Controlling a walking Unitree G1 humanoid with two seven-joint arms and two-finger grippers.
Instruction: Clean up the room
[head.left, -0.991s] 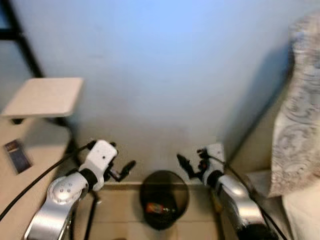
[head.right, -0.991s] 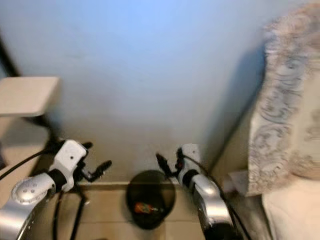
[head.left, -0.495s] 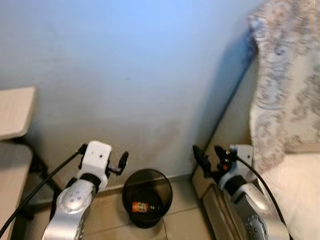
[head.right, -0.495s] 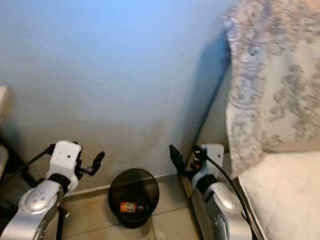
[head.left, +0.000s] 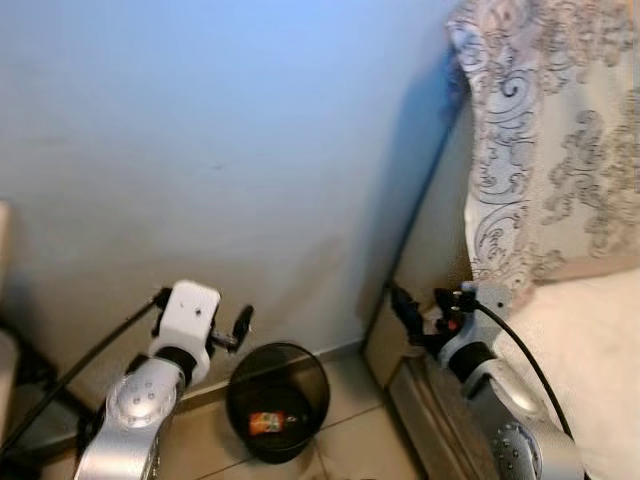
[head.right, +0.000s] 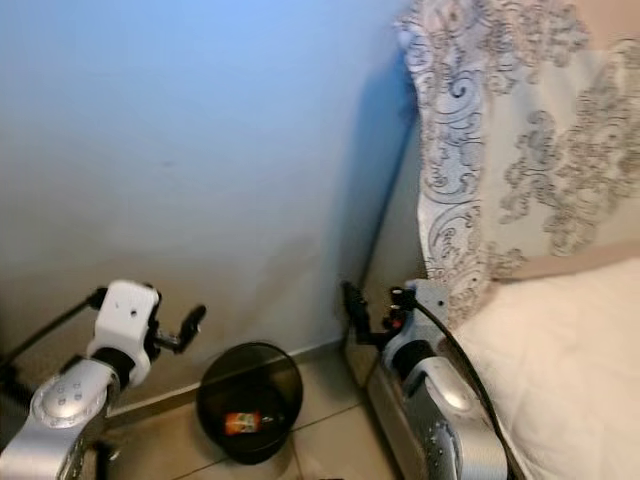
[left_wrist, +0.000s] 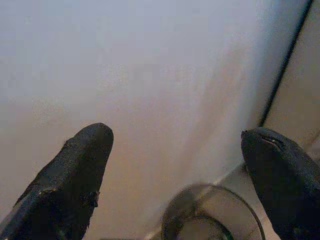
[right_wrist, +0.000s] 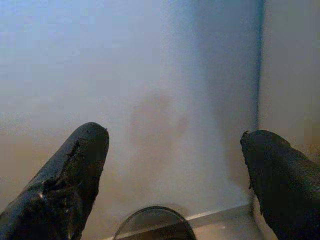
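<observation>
The left claw (left_wrist: 175, 165) is wide open and holds nothing. Its two black fingers (left_wrist: 75, 180) stand far apart, and it hangs in the air in front of the wall (head.left: 220, 150), high above the bin (head.left: 277, 400) and off to its left. The right claw (right_wrist: 175, 170) is wide open too, and it holds nothing. It hangs near the corner where the wall meets the bed frame (head.left: 425, 270), and it touches nothing.

The bin is small, round and black. It sits on the tiled floor (head.left: 345, 440), right against the wall, between the two arms and closer to the left one. Down inside the bin lies a little piece of trash (head.left: 264, 423) with orange and red on it. It is too small to tell what it is.

On the robot's right is the bed (head.left: 590, 370) with a pale cream cover. A pillow (head.left: 550, 140) with grey swirls leans up at the head of the bed. The right arm (head.left: 495, 400) reaches out beside the edge of the bed. A black cable (head.left: 70, 375) runs along the left arm (head.left: 140, 400).
</observation>
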